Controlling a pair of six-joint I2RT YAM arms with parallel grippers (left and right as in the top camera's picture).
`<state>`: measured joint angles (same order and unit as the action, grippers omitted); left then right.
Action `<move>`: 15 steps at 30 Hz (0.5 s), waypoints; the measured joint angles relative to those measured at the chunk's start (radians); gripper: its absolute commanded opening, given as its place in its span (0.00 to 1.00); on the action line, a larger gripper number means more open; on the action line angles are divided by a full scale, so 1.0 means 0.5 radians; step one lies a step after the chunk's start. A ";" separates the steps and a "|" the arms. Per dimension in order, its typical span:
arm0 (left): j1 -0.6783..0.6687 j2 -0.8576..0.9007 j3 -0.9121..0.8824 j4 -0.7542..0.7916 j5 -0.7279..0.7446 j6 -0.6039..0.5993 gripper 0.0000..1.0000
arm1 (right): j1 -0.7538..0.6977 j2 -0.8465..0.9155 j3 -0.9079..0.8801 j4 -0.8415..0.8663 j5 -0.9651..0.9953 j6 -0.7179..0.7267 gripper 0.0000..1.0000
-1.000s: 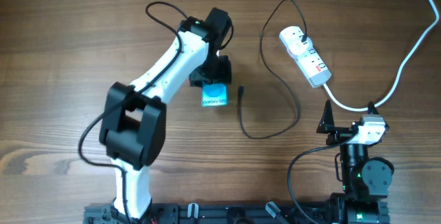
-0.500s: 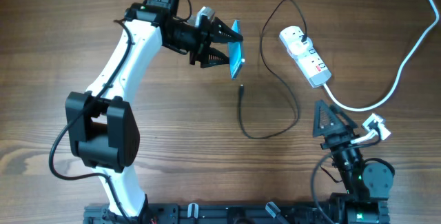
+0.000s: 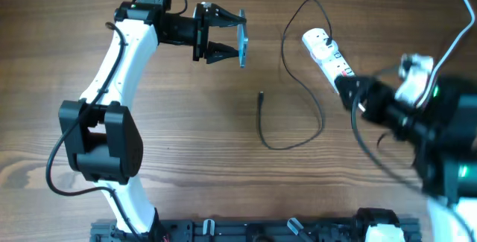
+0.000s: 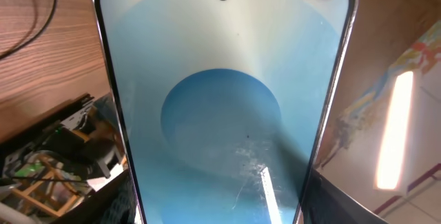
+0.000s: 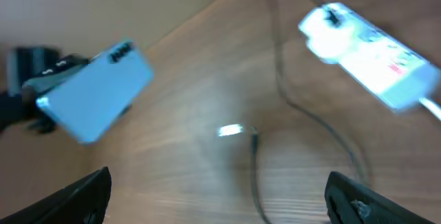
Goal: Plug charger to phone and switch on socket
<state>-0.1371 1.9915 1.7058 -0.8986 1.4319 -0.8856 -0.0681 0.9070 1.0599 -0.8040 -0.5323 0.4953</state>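
Left side first: my left claw (image 3: 237, 39) was clamped on the phone (image 3: 243, 46), pinched between both fingers and held up off the tabletop (image 3: 186, 138). It was turned so the overhead only caught it nearly edge-on. In my left wrist cam the screen filled the middle of the view: pale blue with a darker blue circle, punch-hole camera up top, a "100" in the corner.

Toward the middle, the charger (image 3: 322, 119) had its loose plug tip (image 3: 261, 97) lying flat on the wood, below and a bit right of the phone and well apart from it. From there the thin black cable curled right, up and around to the socket (image 3: 322, 48), which lay diagonally at upper right with a black plug (image 3: 329, 42) in it. Couldn't make out the switches, too small.

Far right, my right arm (image 3: 417, 115) was a blur, its front end just beside the socket's lower end. My right claw (image 5: 217, 182) had its fingers spread wide, gripping nothing.
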 measured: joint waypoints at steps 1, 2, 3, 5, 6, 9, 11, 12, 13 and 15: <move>0.004 0.000 0.000 -0.001 0.012 -0.019 0.60 | 0.015 0.098 0.074 -0.020 -0.080 -0.064 0.99; 0.005 -0.001 0.000 -0.001 0.022 -0.038 0.60 | 0.103 0.224 0.182 -0.122 -0.126 -0.156 0.99; 0.004 -0.001 0.000 -0.001 0.027 -0.064 0.60 | 0.277 0.320 0.285 -0.249 -0.014 -0.215 0.99; 0.004 -0.001 0.000 0.002 0.038 -0.107 0.60 | 0.712 0.420 0.488 -0.428 0.420 -0.229 0.99; 0.004 -0.001 0.000 0.002 0.043 -0.136 0.60 | 1.038 0.457 0.629 -0.442 0.743 -0.190 0.99; 0.004 -0.001 0.000 0.000 0.055 -0.172 0.59 | 1.721 0.537 0.910 -0.247 1.374 -0.086 0.99; 0.004 -0.001 0.000 0.004 0.058 -0.178 0.59 | 1.898 0.713 1.064 -0.159 1.546 -0.079 0.99; 0.004 -0.001 0.000 0.003 0.058 -0.179 0.59 | 1.924 0.868 1.173 -0.206 1.605 -0.072 0.99; 0.004 -0.001 0.000 0.003 0.058 -0.179 0.58 | 1.926 1.023 1.285 -0.281 1.659 -0.067 0.99; 0.004 -0.001 0.000 0.004 0.059 -0.179 0.58 | 1.926 1.394 1.562 -0.438 1.798 -0.013 0.99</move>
<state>-0.1352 1.9911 1.7058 -0.8967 1.4612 -0.9752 0.8951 1.6039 1.8408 -1.0229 0.3664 0.4889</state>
